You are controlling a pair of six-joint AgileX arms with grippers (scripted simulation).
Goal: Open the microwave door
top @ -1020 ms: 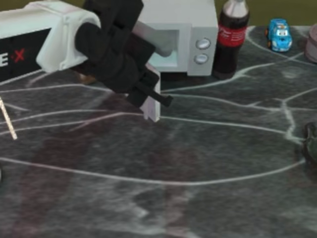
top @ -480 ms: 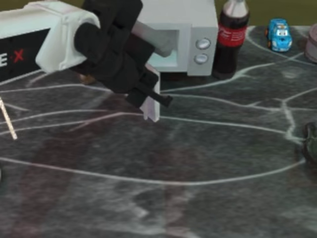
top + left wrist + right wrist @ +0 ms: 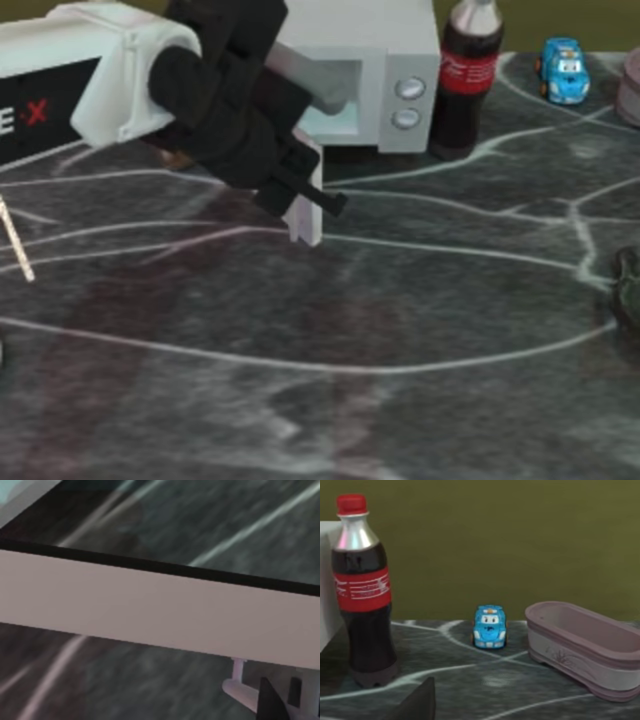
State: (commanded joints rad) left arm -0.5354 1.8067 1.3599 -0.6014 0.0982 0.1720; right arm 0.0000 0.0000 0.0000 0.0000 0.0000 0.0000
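Note:
The pale grey-white microwave (image 3: 385,45) stands at the back of the table, its light blue interior showing. The microwave door (image 3: 309,218) is swung out toward the front, seen edge-on. My left gripper (image 3: 322,197) reaches over from the left and is shut on the door's handle. In the left wrist view the door (image 3: 160,610) is a pale band across the picture. Its bar handle (image 3: 241,690) runs between the dark fingertips (image 3: 270,704) of my left gripper (image 3: 282,700). My right gripper (image 3: 628,290) is parked at the table's right edge.
A cola bottle (image 3: 465,75) (image 3: 365,595) stands just right of the microwave. Farther right are a blue toy car (image 3: 563,68) (image 3: 490,626) and a mauve planter (image 3: 630,90) (image 3: 580,647). A thin wooden stick (image 3: 15,240) lies at the left edge.
The left gripper and the door's free edge have shifted only a hair to the left and back. The right arm has not moved.

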